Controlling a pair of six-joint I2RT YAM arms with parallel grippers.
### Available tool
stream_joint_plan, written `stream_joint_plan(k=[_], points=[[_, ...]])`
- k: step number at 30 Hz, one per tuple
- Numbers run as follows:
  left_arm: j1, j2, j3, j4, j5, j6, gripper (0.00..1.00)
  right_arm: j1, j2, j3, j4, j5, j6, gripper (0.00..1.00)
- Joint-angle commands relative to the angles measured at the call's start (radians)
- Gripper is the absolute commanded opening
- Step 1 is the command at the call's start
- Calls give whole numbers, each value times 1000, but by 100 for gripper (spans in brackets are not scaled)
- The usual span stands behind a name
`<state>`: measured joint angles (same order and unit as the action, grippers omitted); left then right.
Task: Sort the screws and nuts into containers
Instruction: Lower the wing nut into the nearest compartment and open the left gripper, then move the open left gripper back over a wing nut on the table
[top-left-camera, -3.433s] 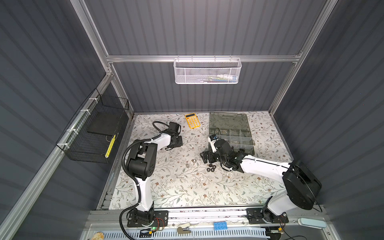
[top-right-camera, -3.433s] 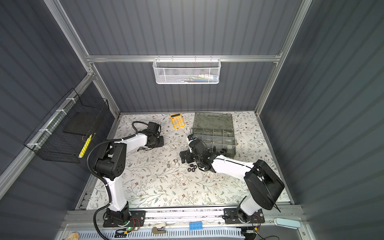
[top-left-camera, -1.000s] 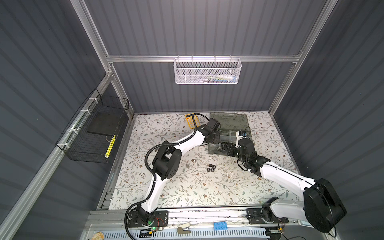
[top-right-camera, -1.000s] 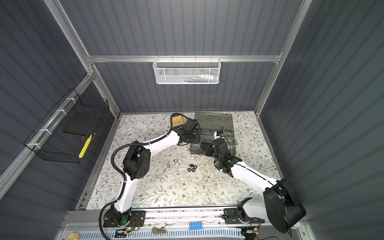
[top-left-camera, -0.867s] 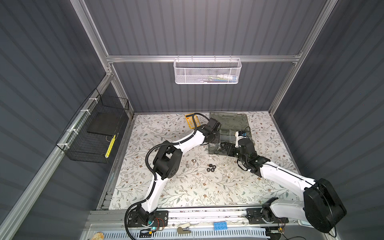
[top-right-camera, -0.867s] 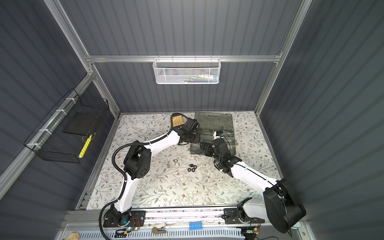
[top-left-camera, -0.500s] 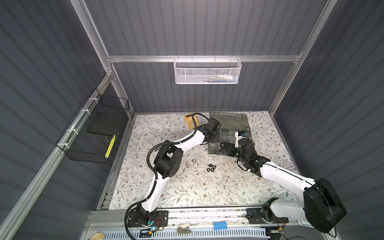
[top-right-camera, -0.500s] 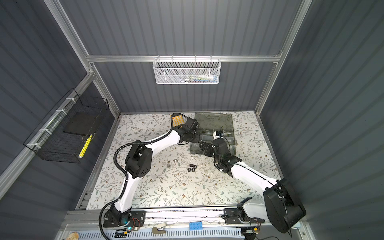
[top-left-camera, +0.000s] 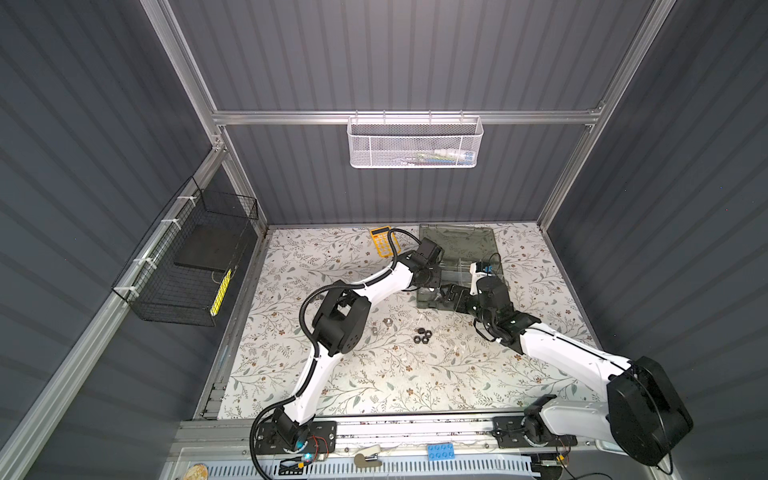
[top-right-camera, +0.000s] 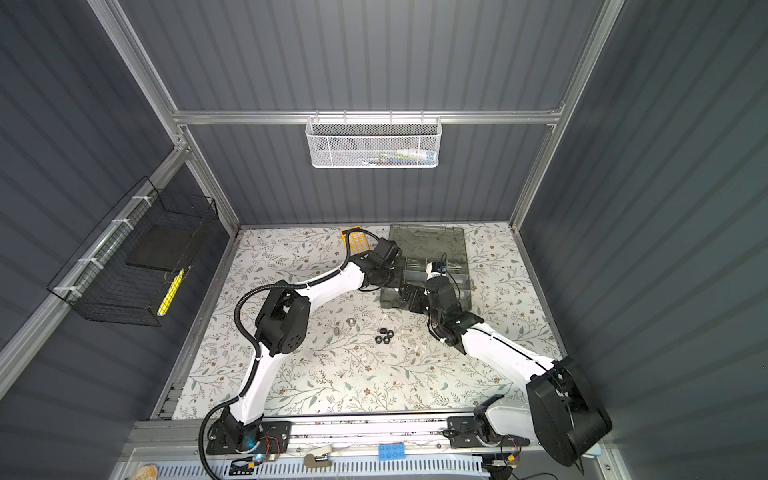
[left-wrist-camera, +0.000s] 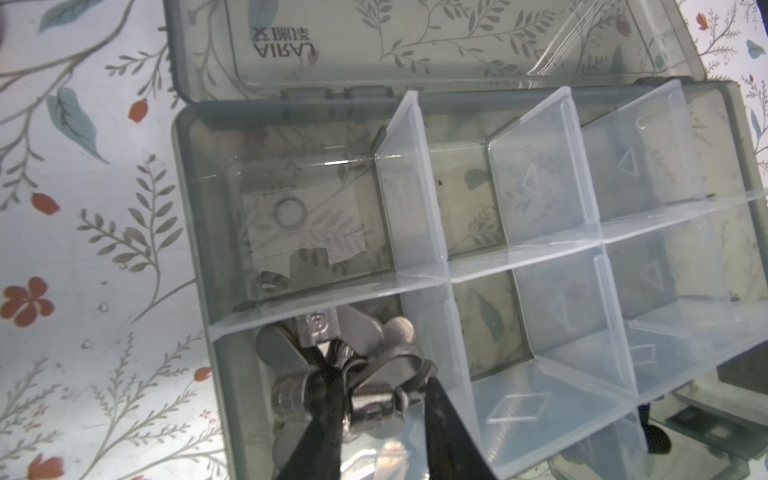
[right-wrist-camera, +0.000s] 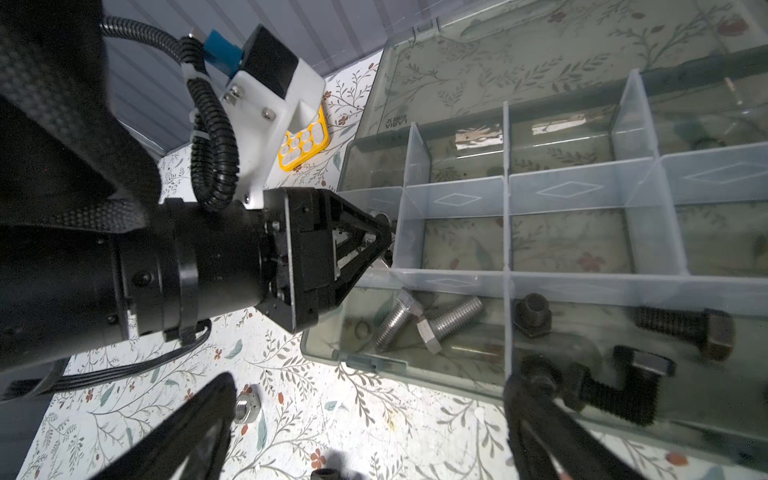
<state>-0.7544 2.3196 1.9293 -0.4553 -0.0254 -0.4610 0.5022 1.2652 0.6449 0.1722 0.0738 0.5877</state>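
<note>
The containers are compartments of a smoky grey organizer box (top-left-camera: 457, 243) (top-right-camera: 428, 241) with its lid open. My left gripper (left-wrist-camera: 374, 368) (right-wrist-camera: 382, 237) reaches into the left-end compartment (left-wrist-camera: 232, 374) of the middle row. Its fingers stand a little apart, with a silver winged nut (left-wrist-camera: 374, 401) between them among other winged nuts (left-wrist-camera: 286, 357). My right gripper (right-wrist-camera: 370, 415) (top-left-camera: 446, 297) is wide open and empty at the box's front wall (right-wrist-camera: 324, 349). Silver screws (right-wrist-camera: 432, 324) and black screws (right-wrist-camera: 681, 328) lie in front compartments. Black nuts (top-left-camera: 422, 336) (top-right-camera: 384, 336) and a silver nut (top-left-camera: 387, 322) (right-wrist-camera: 248, 407) lie on the table.
A yellow calculator (top-left-camera: 381, 245) (right-wrist-camera: 305, 137) lies at the back, left of the box. A white mesh basket (top-left-camera: 415, 143) hangs on the back wall and a black wire basket (top-left-camera: 187, 266) on the left wall. The flowered cloth (top-left-camera: 415, 374) covers the table.
Since the earliest frames both arms have swung over to the box, the left from the back left, the right from beside the black nuts. Over the last second they have barely moved.
</note>
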Motion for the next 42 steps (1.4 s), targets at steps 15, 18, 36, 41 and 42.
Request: stream_joint_plan(k=[15,18,36,41,42], points=[[-10,-83,-16,-32,-58,22,51,-3,1,-5,20,-21,12,99],[-10,-103,-27,-38,-78,30,52,-4,4,-5,20,-21,9,99],[76,-280,-198,-27,-116,39,70,41,49,22,41,-57,-39,99],[139,-367,-300,-16,-110,38,75,122,72,62,18,-4,-110,99],[154,-386,-326,-13,-109,37,77,141,78,72,15,5,-130,99]])
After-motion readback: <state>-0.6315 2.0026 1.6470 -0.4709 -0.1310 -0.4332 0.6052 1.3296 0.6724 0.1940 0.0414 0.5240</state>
